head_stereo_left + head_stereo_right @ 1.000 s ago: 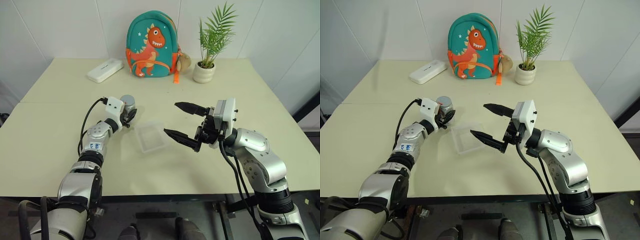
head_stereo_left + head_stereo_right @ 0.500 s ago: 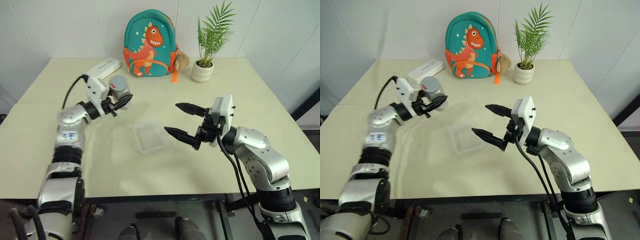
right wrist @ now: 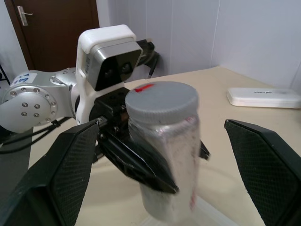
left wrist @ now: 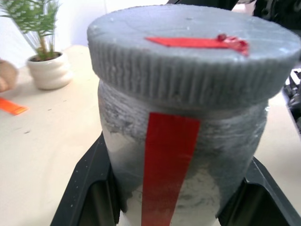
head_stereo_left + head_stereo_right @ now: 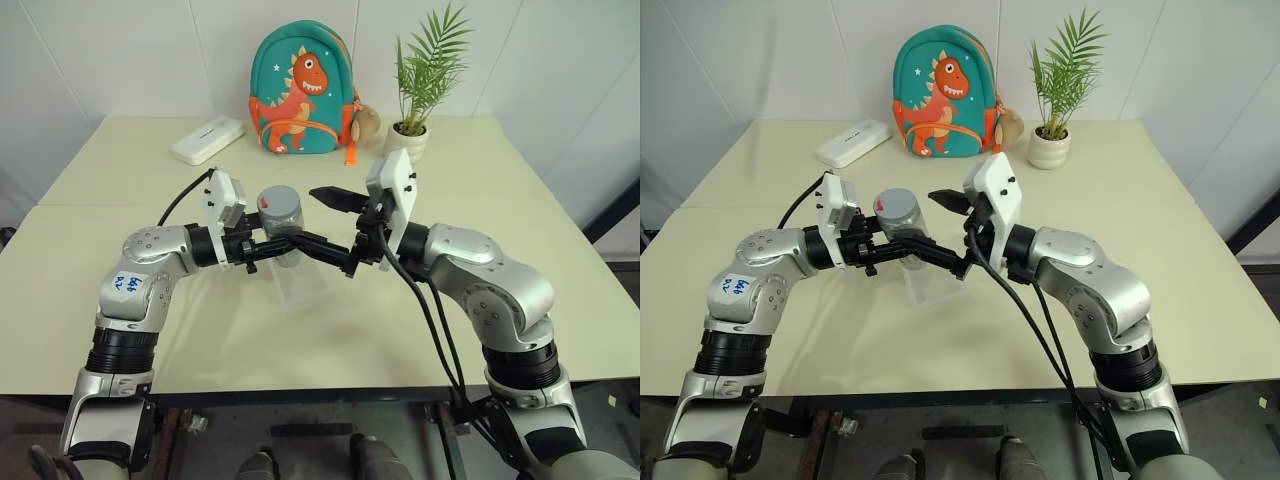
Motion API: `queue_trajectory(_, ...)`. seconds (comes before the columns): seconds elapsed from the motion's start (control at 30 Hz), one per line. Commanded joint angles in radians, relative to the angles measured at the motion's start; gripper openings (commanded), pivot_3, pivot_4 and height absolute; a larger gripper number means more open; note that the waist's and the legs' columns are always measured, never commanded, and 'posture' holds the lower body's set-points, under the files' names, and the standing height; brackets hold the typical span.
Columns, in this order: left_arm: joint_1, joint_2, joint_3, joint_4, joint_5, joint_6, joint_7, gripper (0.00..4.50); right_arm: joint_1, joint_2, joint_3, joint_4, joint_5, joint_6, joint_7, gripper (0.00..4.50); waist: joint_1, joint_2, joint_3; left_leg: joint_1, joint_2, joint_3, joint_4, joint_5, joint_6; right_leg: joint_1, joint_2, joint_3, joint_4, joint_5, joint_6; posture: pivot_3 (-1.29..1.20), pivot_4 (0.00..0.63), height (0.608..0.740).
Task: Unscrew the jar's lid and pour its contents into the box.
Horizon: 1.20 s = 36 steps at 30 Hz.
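Since the earlier frames, I have brought the left gripper (image 5: 268, 243) in from the left side of the table to its middle, lifting the jar (image 5: 281, 222) off the surface, and swung the right gripper (image 5: 325, 222) leftward to meet it. On the far left of the cream table (image 5: 560, 250) lies a white oblong case (image 5: 208, 139). Near the centre, my left gripper is clamped on the jar's lower body, holding it upright above the table; the left wrist view shows a black finger (image 4: 89, 188) pressed against each side of the clear wall, down which a red strip runs. The grey ribbed lid (image 5: 279, 202) with its red mark is screwed on. I cannot make out the contents through the frosted wall. Directly below and just near of the jar, the clear box (image 5: 300, 283) rests on the table. My right gripper stands spread wide, one finger on the far side of the jar and one on the near side, neither touching it. Along the far edge stand a teal dinosaur backpack (image 5: 303, 90) and, to its right, a small palm in a white pot (image 5: 409, 143).
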Motion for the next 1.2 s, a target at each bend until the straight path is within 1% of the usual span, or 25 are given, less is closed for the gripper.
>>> queue_trajectory(0.03, 0.001, -0.011, -0.005, -0.059, -0.021, 0.02, 0.017, 1.98, -0.038, 0.03, 0.005, -0.013, -0.017, -0.022, -0.02, 4.5, 0.0, 0.0, 0.0, 0.0, 0.0, 0.0, 0.0, 0.0, 0.0, 0.0, 0.0, 0.0, 0.0, 0.0, 0.0, 0.0, 0.15, 0.74)
queue_trajectory(0.5, -0.006, -0.049, -0.028, -0.066, -0.024, 0.039, 0.042, 1.98, -0.049, 0.055, 0.015, 0.04, -0.094, -0.046, -0.022, 4.5, 0.002, 0.0, 0.0, -0.001, 0.0, 0.0, 0.0, 0.0, 0.0, 0.0, 0.0, 0.0, -0.001, 0.0, 0.0, 0.0, 0.15, 0.74)
queue_trajectory(0.8, 0.014, -0.043, -0.032, -0.082, -0.015, 0.049, 0.038, 1.98, -0.046, 0.075, 0.003, 0.045, -0.107, -0.046, -0.035, 4.5, 0.001, 0.0, 0.0, 0.0, 0.0, 0.0, 0.0, 0.0, 0.0, 0.0, 0.0, 0.0, 0.0, 0.0, 0.0, 0.0, 0.15, 0.74)
queue_trajectory(0.9, 0.018, -0.04, -0.034, -0.082, -0.011, 0.044, 0.036, 1.98, -0.049, 0.081, 0.001, 0.041, -0.105, -0.043, -0.032, 3.9, 0.001, 0.0, 0.0, 0.0, 0.0, 0.0, 0.0, 0.0, 0.0, -0.001, 0.0, 0.0, 0.0, 0.0, 0.0, 0.0, 0.15, 0.74)
queue_trajectory(1.03, 0.032, -0.025, -0.036, -0.075, 0.001, 0.031, 0.026, 1.98, -0.066, 0.088, -0.002, 0.022, -0.089, -0.024, -0.03, 2.61, 0.002, 0.0, 0.0, 0.0, 0.0, 0.0, 0.0, 0.0, 0.0, 0.0, 0.0, 0.0, 0.0, 0.0, 0.0, 0.0, 0.15, 0.74)
queue_trajectory(1.2, 0.039, -0.014, -0.035, -0.064, 0.0, 0.019, 0.013, 1.98, -0.06, 0.075, 0.002, 0.009, -0.055, 0.0, 0.009, 2.56, 0.002, 0.0, 0.0, -0.001, 0.0, 0.0, 0.0, 0.0, 0.0, 0.0, 0.0, 0.0, 0.0, 0.0, 0.0, 0.0, 0.15, 0.74)
